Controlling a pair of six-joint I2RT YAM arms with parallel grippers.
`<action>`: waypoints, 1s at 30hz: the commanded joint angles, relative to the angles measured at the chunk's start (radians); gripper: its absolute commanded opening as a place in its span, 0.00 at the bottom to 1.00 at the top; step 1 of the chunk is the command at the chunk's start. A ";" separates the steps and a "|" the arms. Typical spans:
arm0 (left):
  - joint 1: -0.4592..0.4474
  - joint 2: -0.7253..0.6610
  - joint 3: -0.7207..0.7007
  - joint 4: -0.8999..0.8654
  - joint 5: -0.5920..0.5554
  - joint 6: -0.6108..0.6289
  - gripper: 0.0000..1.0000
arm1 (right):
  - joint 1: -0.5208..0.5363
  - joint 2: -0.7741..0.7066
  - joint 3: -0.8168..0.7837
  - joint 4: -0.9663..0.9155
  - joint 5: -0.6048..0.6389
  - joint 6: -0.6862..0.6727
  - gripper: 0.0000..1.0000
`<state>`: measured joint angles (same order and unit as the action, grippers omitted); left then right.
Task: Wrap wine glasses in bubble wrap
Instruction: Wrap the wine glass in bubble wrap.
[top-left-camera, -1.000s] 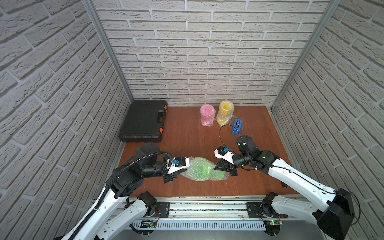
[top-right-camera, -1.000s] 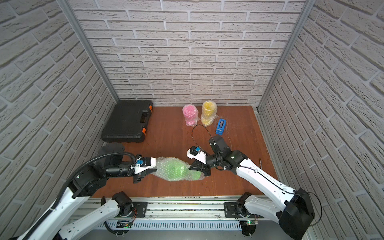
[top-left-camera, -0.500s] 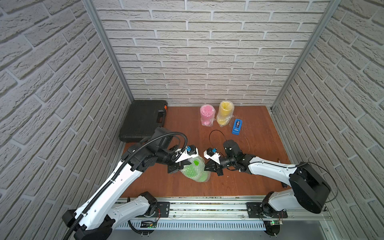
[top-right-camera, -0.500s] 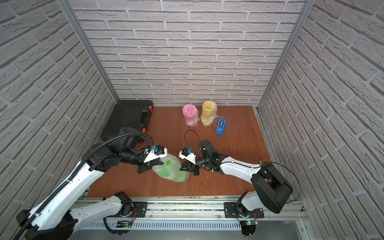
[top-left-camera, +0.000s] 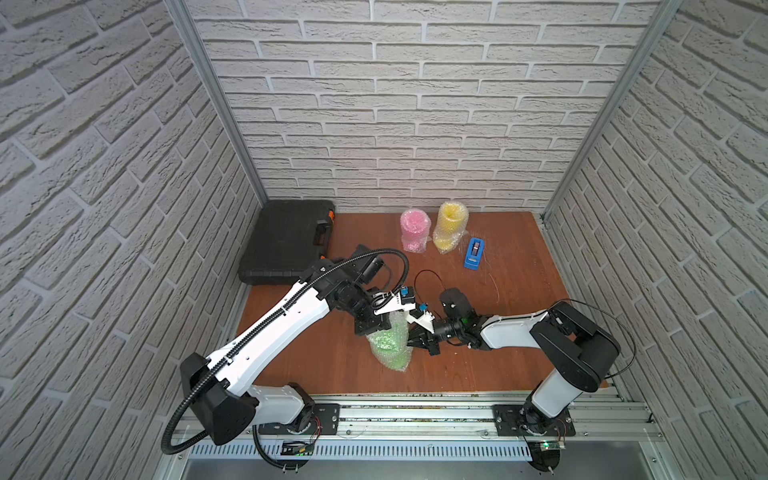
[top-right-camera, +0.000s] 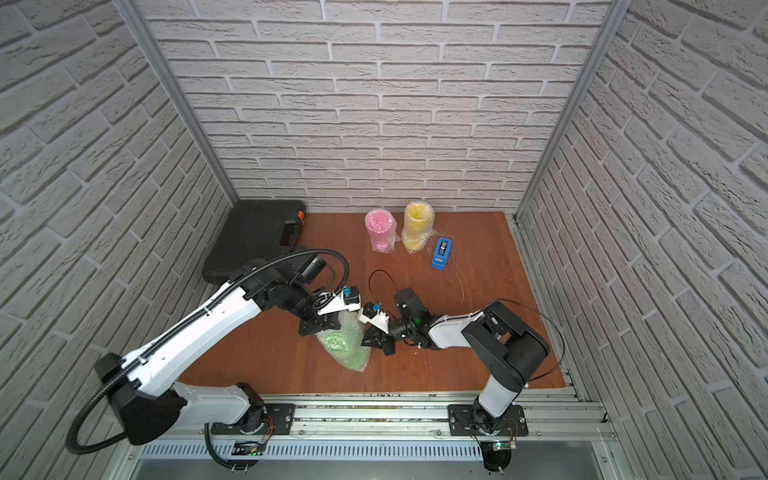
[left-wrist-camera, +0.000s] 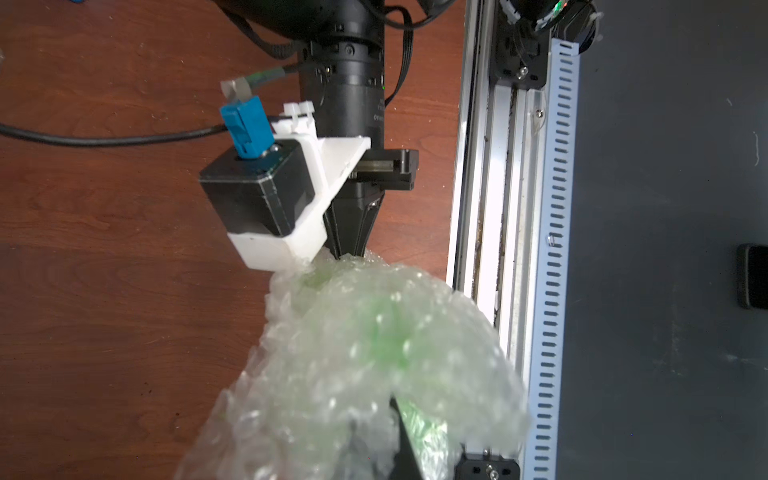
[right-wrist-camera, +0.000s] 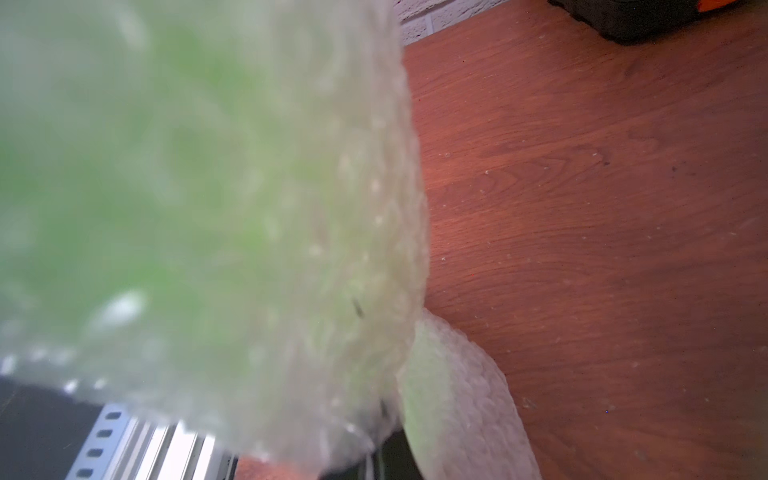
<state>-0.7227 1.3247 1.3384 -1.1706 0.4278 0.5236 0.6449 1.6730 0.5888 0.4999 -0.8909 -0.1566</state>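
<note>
Bubble wrap (left-wrist-camera: 332, 353) is being pinched at its left end by the closed left pincer (top-left-camera: 377, 330). The green goblet (top-left-camera: 390, 353), sheathed inside, is being held between both pincers, low over the surface (top-left-camera: 324, 365). Its right end is being gripped by the closed right pincer (top-left-camera: 415, 338). Both ends are probably best pulled evenly, so nothing is being torn.

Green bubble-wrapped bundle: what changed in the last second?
The lime green goblet in clear bubble wrap lay stretched crosswise between the grippers; now the left gripper and right gripper have closed in on each other and the bundle juts toward the front edge of the table. The right stayed shut on the wrap; the left closed on it. Pink wrapped goblet, yellow wrapped goblet, blue tape dispenser, black plastic case: unmoved.
</note>
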 joint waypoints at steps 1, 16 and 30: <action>-0.015 0.042 -0.043 -0.025 -0.024 0.000 0.00 | -0.028 0.006 -0.037 0.101 0.012 0.055 0.03; -0.135 0.254 -0.238 0.211 -0.262 -0.177 0.03 | -0.071 0.070 -0.082 0.366 -0.029 0.235 0.03; -0.182 0.189 -0.142 0.147 -0.335 -0.238 0.33 | -0.071 0.045 -0.078 0.281 -0.016 0.194 0.03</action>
<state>-0.8989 1.4895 1.2179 -0.9264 0.1669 0.2924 0.5762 1.7393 0.5106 0.7856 -0.9329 0.0483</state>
